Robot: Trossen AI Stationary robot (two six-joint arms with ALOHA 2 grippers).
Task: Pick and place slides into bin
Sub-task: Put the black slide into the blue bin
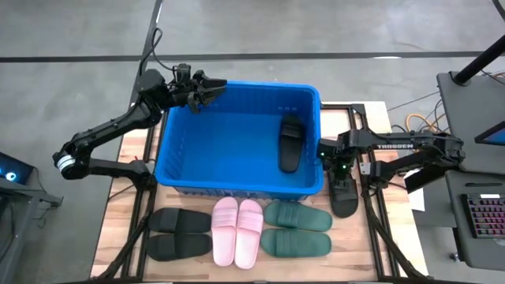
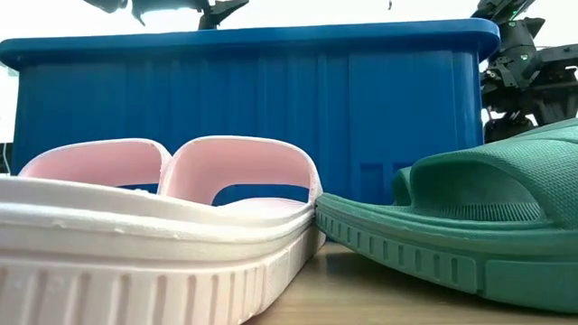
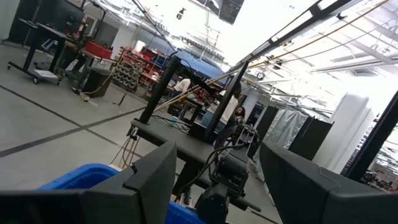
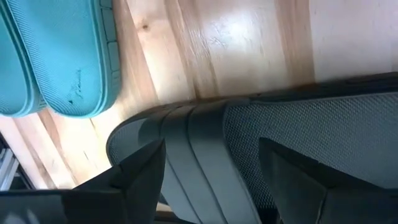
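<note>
Slides are what we must move, and nearest to us on the table [image 1: 126, 197] lie three pairs in a row: a black pair [image 1: 177, 234], a pink pair [image 1: 237, 229] and a green pair [image 1: 296, 229], all just in front of the bin [image 1: 237, 185]. In the low view the pink slide [image 2: 163, 235] and the green slide [image 2: 470, 235] fill the foreground, with the blue wall of the bin rising behind them.

Further back, one black slide [image 1: 290, 143] already rests inside the bin, against its right-hand wall. Its mate, the lone black slide [image 1: 344, 197], lies on the table just outside the bin's right front corner, long axis running front to back.

We see the right claw [image 1: 341, 167] directly over that lone black slide [image 4: 249, 155], fingers spread wide on either side of its strap and gripping nothing yet. We judge this the arm for the next pick: the slide sits straight below it, while the left arm is well away.

Farthest off, the left claw [image 1: 207, 88] hangs above the bin's rear left corner, fingers apart and empty, waiting.
</note>
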